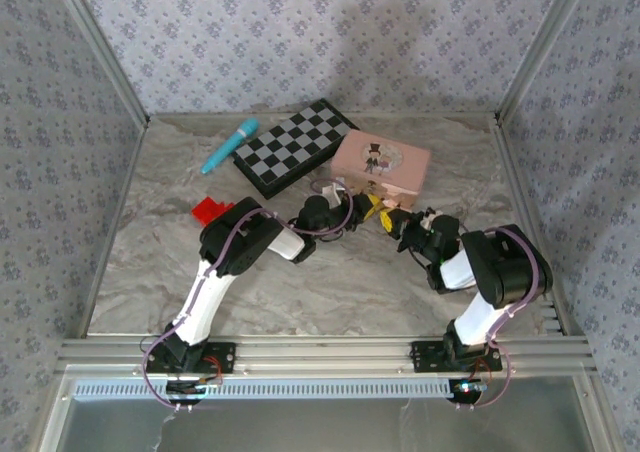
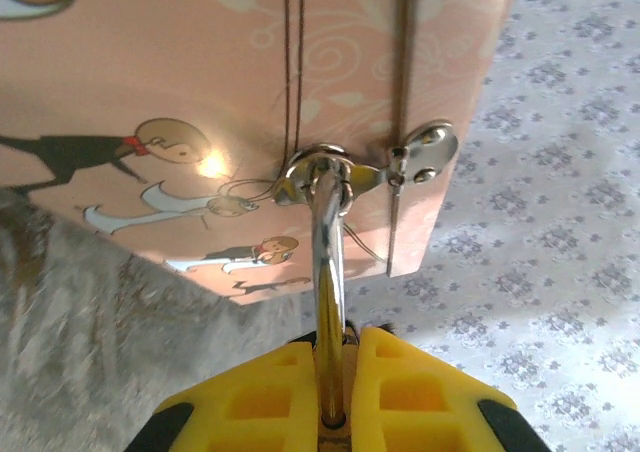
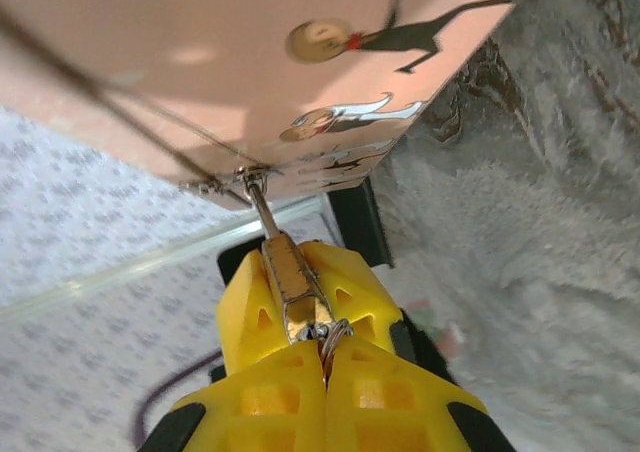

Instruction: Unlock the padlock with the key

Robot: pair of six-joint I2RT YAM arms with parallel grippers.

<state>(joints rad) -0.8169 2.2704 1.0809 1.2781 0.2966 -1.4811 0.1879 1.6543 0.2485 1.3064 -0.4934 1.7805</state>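
The small brass padlock point(image 3: 296, 284) hangs from the hasp point(image 2: 415, 157) on the front of the pink picture tin point(image 1: 380, 165). Its chrome shackle point(image 2: 328, 252) passes through the hasp ring. My left gripper point(image 2: 335, 350) is shut on the padlock, with its yellow fingers point(image 3: 352, 284) on either side of the brass body. My right gripper point(image 3: 325, 360) faces the padlock's keyhole end and is shut on the key. The key is mostly hidden between the pads, and its ring point(image 3: 337, 334) shows at the keyhole. Both grippers, left point(image 1: 366, 210) and right point(image 1: 402, 222), meet in front of the tin.
A black-and-white chessboard point(image 1: 293, 147) lies behind and left of the tin, with a teal pen-like tube point(image 1: 230, 144) further left. A red block point(image 1: 210, 209) sits beside the left arm. Patterned walls close in the marble table point(image 1: 340, 282) on three sides.
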